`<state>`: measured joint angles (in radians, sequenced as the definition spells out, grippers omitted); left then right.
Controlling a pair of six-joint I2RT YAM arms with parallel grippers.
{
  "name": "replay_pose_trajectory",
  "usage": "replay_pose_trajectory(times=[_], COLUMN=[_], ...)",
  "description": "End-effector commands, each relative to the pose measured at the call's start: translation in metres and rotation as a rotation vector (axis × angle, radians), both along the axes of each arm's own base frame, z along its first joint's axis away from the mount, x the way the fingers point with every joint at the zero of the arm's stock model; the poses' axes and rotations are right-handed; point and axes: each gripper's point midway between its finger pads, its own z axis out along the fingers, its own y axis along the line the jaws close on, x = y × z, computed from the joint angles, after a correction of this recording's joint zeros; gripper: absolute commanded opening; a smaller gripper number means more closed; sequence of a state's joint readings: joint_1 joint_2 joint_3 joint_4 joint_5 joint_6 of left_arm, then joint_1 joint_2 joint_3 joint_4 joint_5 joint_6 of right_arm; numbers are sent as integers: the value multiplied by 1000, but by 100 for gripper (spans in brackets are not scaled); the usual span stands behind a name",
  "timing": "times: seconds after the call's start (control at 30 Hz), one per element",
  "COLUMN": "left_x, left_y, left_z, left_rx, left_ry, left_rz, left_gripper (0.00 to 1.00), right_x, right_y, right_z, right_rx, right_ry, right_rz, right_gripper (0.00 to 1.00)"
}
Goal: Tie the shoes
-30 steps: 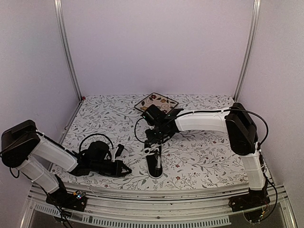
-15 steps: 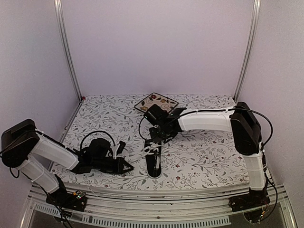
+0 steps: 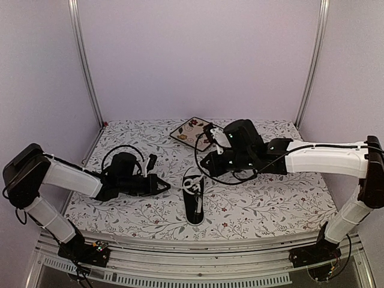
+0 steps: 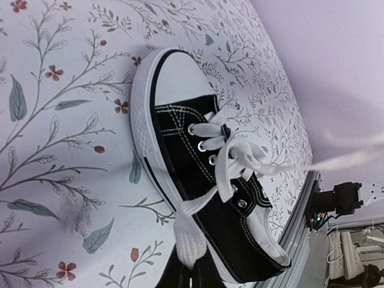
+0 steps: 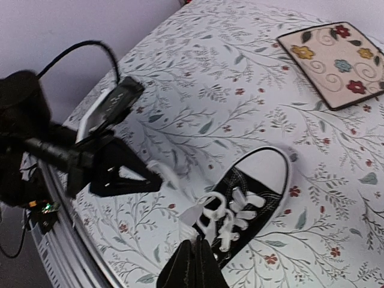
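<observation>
Both arms had drawn apart over the last second. The left gripper had slid along the left side of the shoe, from its near half to level with the laces. The right gripper, which had hung over the eyelets with fingers parted, had clamped shut and backed off beyond the shoe to its right. Each pair of fingers was pinched tight on one end of the laces: a flat white strand ran from the eyelets into the left pair, and another, blurred and stretched straight, led away towards the right pair. That looked like the pull that snugs the first crossing, with no bow formed yet. The shoe lay on its sole on the cloth, between the two grippers. It was small and low-cut, of matte black canvas with white stitching and small metal eyelets. Its toe cap and sole rim were smooth white rubber, and its lining was pale. The laces looked flat, woven and limp, so likely to slip if tension dropped. The cloth under the shoe was printed with grey-green leaves and small red flowers. Well beyond the shoe sat a square cream plate with a dark rim and painted blossoms.
</observation>
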<state>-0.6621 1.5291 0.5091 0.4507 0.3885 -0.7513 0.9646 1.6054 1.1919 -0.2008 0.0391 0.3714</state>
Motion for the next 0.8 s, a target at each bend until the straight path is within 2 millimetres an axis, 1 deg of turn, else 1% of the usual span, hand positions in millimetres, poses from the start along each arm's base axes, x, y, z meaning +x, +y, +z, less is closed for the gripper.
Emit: replay_pose_trajectory(times=[0.0,0.07,0.17,0.2,0.23,0.3,0.33,0.37,0.4,0.43,0.47,0.5,0.57,0.63,0.7,0.77], left_x=[12,17,21,21,22,23,23,24,23,23,22,21,19,17,14,11], left_y=[-5,-8,-9,-10,-10,-12,-13,-13,-14,-14,-14,-13,-12,-12,-12,-12], left_z=[3,6,9,11,13,20,23,27,31,35,39,42,48,52,57,60], left_rx=[8,14,17,13,13,14,16,18,22,24,23,23,24,25,24,23], left_ry=[-12,-19,-30,-36,-41,-61,-68,-81,-98,-110,-124,-133,-151,-162,-175,-180], left_rz=[-68,-89,-109,-118,-124,-140,-149,-155,-168,-175,-182,-187,-197,-211,-228,-244], left_gripper=[0,0,0,0,0,0,0,0,0,0,0,0,0,0,0,0], right_x=[-66,-89,-120,-126,-134,-137,-135,-131,-128,-122,-116,-110,-93,-71,-49,-31], right_y=[48,67,97,111,121,132,134,134,131,126,120,114,96,78,62,53], right_z=[20,12,-9,-13,-20,-30,-31,-30,-28,-24,-18,-13,-7,-7,-14,-25], right_rx=[170,178,148,145,135,115,106,96,85,79,73,76,81,83,73,59], right_ry=[18,57,89,93,101,111,113,104,91,67,39,25,15,27,46,79], right_rz=[365,445,540,566,587,595,587,565,546,518,492,476,430,361,296,241], right_gripper=[2,2,2,2,2,4,12,26,42,56,64,69,73,73,73,73])
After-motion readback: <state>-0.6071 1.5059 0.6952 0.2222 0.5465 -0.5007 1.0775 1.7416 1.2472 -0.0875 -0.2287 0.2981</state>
